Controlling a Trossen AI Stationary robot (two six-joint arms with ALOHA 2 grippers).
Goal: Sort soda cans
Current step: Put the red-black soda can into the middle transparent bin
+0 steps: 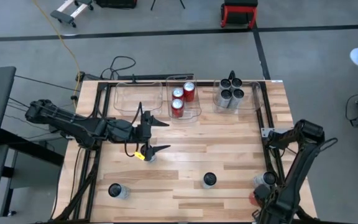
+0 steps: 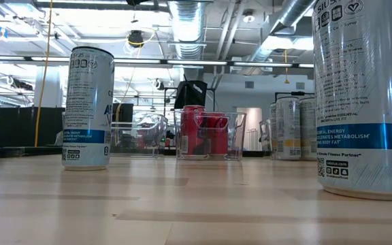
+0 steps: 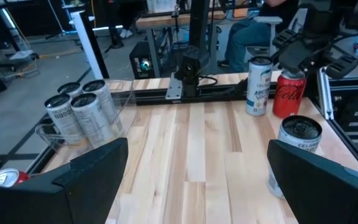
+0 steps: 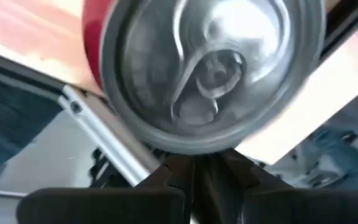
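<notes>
Right wrist view alone shows red can top above closed fingers.

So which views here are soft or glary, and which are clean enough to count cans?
High view: evenly lit and sharp, the red cans in the middle bin countable. Low view: ceiling lights glare, and the nearest silver can looms large, cut off by the frame. Right wrist view: a red can's top fills the frame, blurred. Left wrist view: sharp enough; fingers slightly soft.

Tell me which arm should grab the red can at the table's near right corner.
Right. The right gripper sits directly over that red can, whose top fills its wrist view. The left gripper is open at mid-table, far off, with the middle silver can nearer to it.
</notes>
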